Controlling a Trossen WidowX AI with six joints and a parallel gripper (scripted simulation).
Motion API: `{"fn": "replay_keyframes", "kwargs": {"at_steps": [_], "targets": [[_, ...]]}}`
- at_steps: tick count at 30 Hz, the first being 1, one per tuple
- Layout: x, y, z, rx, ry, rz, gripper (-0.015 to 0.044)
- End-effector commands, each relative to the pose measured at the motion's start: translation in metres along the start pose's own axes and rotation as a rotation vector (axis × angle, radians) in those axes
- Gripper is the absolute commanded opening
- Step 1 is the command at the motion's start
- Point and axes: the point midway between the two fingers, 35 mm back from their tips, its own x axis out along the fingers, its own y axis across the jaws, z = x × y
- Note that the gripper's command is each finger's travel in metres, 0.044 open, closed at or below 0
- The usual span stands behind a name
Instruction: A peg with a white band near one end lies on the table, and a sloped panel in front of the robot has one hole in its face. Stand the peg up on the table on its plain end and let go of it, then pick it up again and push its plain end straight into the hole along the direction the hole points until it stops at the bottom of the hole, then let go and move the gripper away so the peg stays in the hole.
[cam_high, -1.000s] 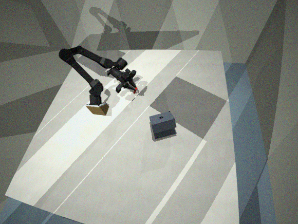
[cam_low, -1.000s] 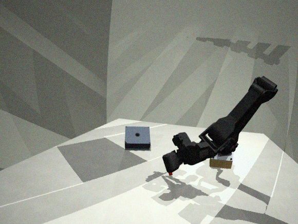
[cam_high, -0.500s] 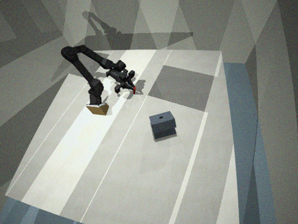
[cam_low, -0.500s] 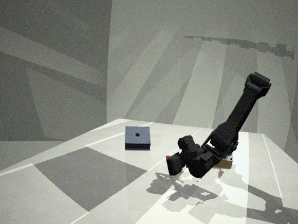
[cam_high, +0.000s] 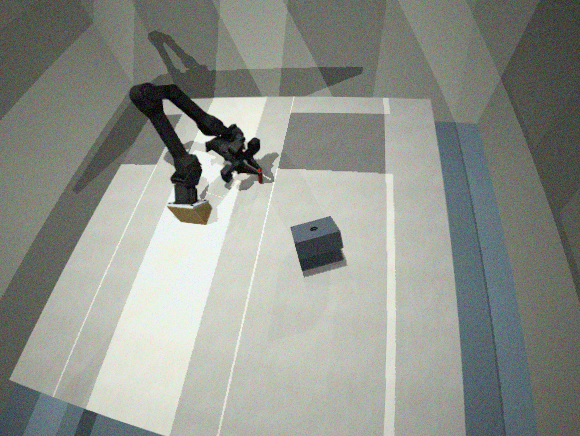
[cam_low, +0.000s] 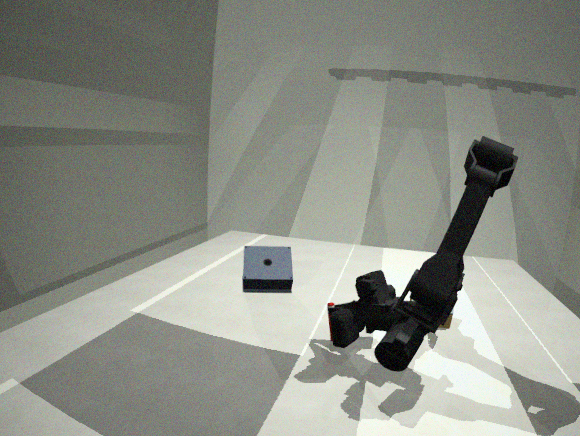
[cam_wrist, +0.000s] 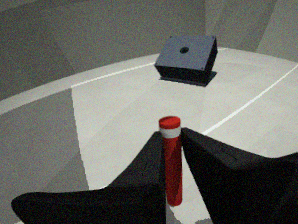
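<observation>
Standing upright, red peg (cam_wrist: 173, 163) has its long axis vertical w/ white band near the top end, plain end down at the table (cam_high: 320, 325). Gripper (cam_wrist: 172, 176) is closed on the peg's shaft, low by the table. Panel (cam_high: 316, 238) w/ hole (cam_high: 313, 229) sits well apart. No readable writing or labels.

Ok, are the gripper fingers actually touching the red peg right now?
Touching. In the wrist view both dark fingers press against the sides of the upright peg, no gap visible, banded end on top; the gripper is shut on it.
</observation>
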Motion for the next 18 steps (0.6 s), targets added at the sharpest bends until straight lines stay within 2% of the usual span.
{"fn": "replay_keyframes", "kwargs": {"at_steps": [1, 18], "targets": [[-0.0028, 0.0025, -0.0004, 0.006, -0.037, 0.004, 0.0049], [-0.0042, 0.0016, -0.0031, 0.002, -0.035, 0.004, 0.0049]]}}
